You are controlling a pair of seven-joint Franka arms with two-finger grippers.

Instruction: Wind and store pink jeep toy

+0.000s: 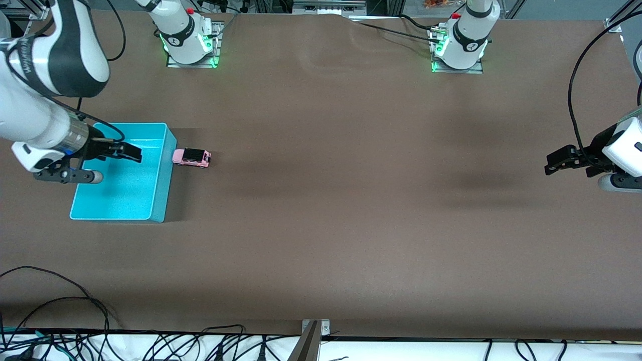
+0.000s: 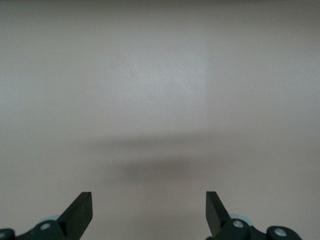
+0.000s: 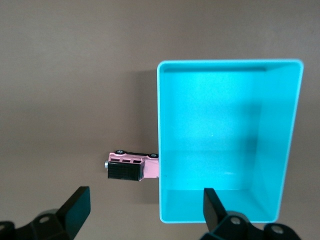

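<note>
Pink jeep toy (image 1: 191, 157) is what you are looking for: it is sitting on the brown table (image 1: 326, 200), just beside the outer wall of the turquoise bin (image 1: 159, 190), at the right arm's end of the table. Your right gripper (image 1: 131, 153) is hovering over the bin with its fingers spread and nothing between them. Your left gripper (image 1: 553, 166) is waiting over bare table at the left arm's end, well apart from the toy, fingers likewise spread and holding nothing.
</note>
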